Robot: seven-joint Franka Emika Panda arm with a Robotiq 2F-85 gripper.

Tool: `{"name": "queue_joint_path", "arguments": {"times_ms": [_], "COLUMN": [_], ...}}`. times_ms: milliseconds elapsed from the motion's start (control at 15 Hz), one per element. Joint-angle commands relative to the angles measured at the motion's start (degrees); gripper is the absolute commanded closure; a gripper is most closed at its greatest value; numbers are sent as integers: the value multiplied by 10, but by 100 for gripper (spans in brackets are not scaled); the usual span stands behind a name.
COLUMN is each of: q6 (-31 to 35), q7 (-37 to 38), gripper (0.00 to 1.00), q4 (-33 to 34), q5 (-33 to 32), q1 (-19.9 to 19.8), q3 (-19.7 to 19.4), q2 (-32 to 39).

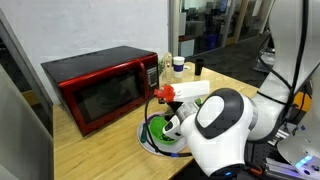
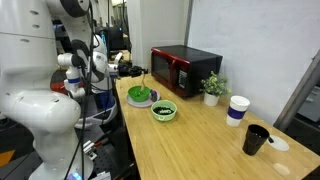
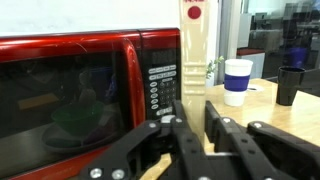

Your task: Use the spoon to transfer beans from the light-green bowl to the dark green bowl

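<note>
In the wrist view my gripper [image 3: 193, 115] is shut on the spoon's [image 3: 193, 45] cream handle, which stands upright between the fingers with a red dot at its top. The spoon's scoop end is out of sight. In an exterior view the gripper [image 2: 127, 69] hangs just above the dark green bowl [image 2: 140, 95], which sits on a white plate [image 2: 128, 103]. The light-green bowl [image 2: 163, 110] stands beside it on the table, with the dark beans [image 2: 163, 109] inside. From behind the arm the dark green bowl [image 1: 160, 130] also shows; the light-green bowl is hidden there.
A red microwave [image 2: 185, 70] [image 1: 100, 88] [image 3: 70, 90] stands at the back of the wooden table. A small potted plant [image 2: 212, 88], a white cup with a blue band [image 2: 237, 110] [image 3: 238, 80] and a black cup [image 2: 256, 140] [image 3: 290, 85] stand further along.
</note>
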Motion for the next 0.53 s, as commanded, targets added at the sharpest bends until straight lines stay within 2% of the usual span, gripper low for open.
{"name": "queue_joint_path", "arguments": {"times_ms": [0, 467], "q6": [-33, -77], "q7": [-26, -66], "gripper": [94, 94], "q4": [22, 50], "q5": [-17, -34], "q1": [5, 18], "q3": [2, 1], "q2": [25, 59]}}
